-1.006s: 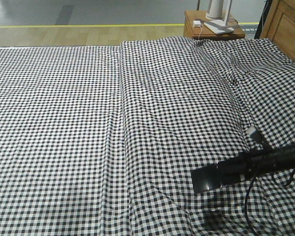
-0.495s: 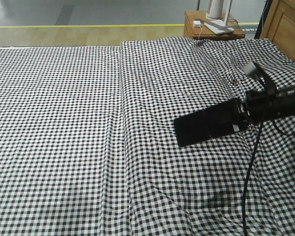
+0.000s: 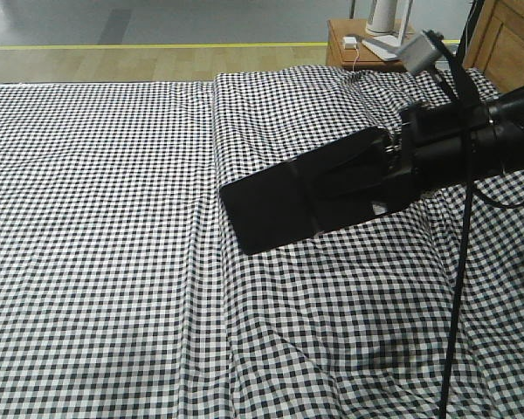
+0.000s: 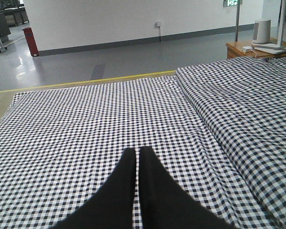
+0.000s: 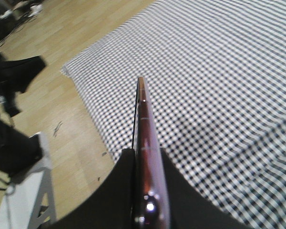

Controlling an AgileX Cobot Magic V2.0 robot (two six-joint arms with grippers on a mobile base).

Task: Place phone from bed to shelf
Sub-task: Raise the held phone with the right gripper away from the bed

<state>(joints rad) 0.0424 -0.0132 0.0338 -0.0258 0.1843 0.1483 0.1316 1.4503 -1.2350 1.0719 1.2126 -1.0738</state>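
Gingham covers nearly everything I can see: the bed (image 3: pixel 113 218) is one very wide flat spread of small black-and-white check, soft and matte, with long creases running down its length and a raised fold along the middle. Above it the right gripper (image 3: pixel 367 175), a bulky black thing on a black arm, pinches the phone (image 3: pixel 279 205) by one end, so the flat glossy black slab juts out to the left, tilted and held off the cloth. A faint seam crosses the slab about halfway along. From the right wrist view the phone (image 5: pixel 144 124) shows edge-on, a thin pinkish metal rim with a shine to it, clamped between the two dark fingers of the right gripper (image 5: pixel 147 160), with blurred check cloth (image 5: pixel 219 71) and pale plank floor (image 5: pixel 76 105) well beyond it. A thin black cable (image 3: pixel 458 288) hangs straight down from the arm across the fabric. The left gripper (image 4: pixel 137 152) hovers low over the bed (image 4: pixel 86 119) with its two tapered black fingers pressed together, only a hairline slit between them and nothing in it. Past the far corner of the bed stands a small brown bedside table (image 3: pixel 341 48) with white things on top, on light wooden flooring edged by a yellow line (image 3: pixel 157 45).
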